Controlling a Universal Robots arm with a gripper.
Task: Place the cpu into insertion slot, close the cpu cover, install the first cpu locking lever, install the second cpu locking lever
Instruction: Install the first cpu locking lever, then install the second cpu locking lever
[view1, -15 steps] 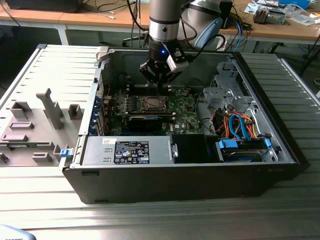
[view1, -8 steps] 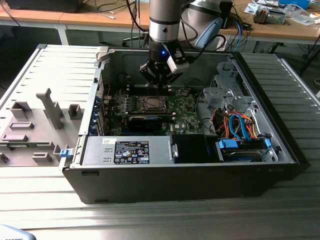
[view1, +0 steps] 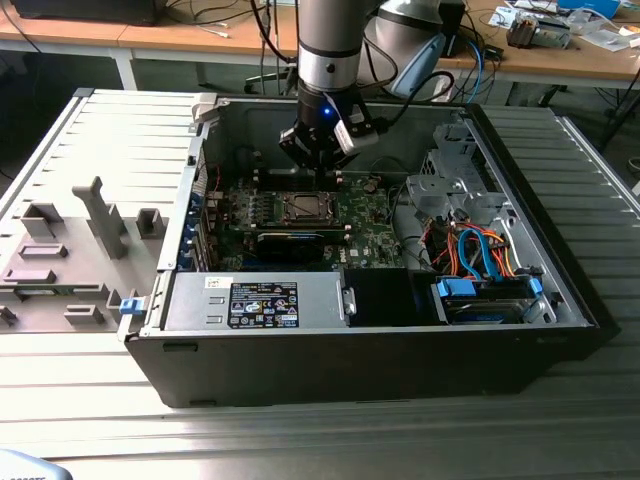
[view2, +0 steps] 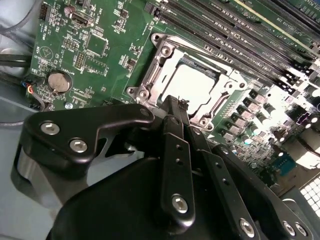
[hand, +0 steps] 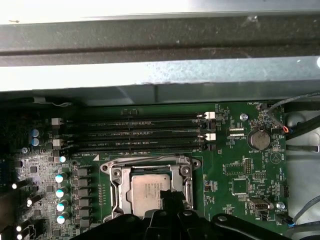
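Observation:
The cpu (view2: 192, 82) lies flat in the insertion slot (view1: 303, 207) on the green board, its grey face (hand: 147, 192) showing through the window of the cpu cover (view2: 156, 75). The silvery cover frame (hand: 116, 186) lies down over the chip. My gripper (view1: 318, 160) hangs just above the slot, inside the open computer case. In both wrist views its black fingers sit pressed together, shut, the tips (view2: 174, 102) at one edge of the slot (hand: 170, 197). I see nothing held between them. Whether the tips touch the frame I cannot tell.
Long black memory slots (hand: 140, 132) run beside the socket, and a row of capacitors (hand: 60, 197) stands on another side. A coin battery (hand: 258, 139) is mounted nearby. The power supply (view1: 255, 300), drive cables (view1: 480, 255) and the case walls (view1: 200, 170) close in the board.

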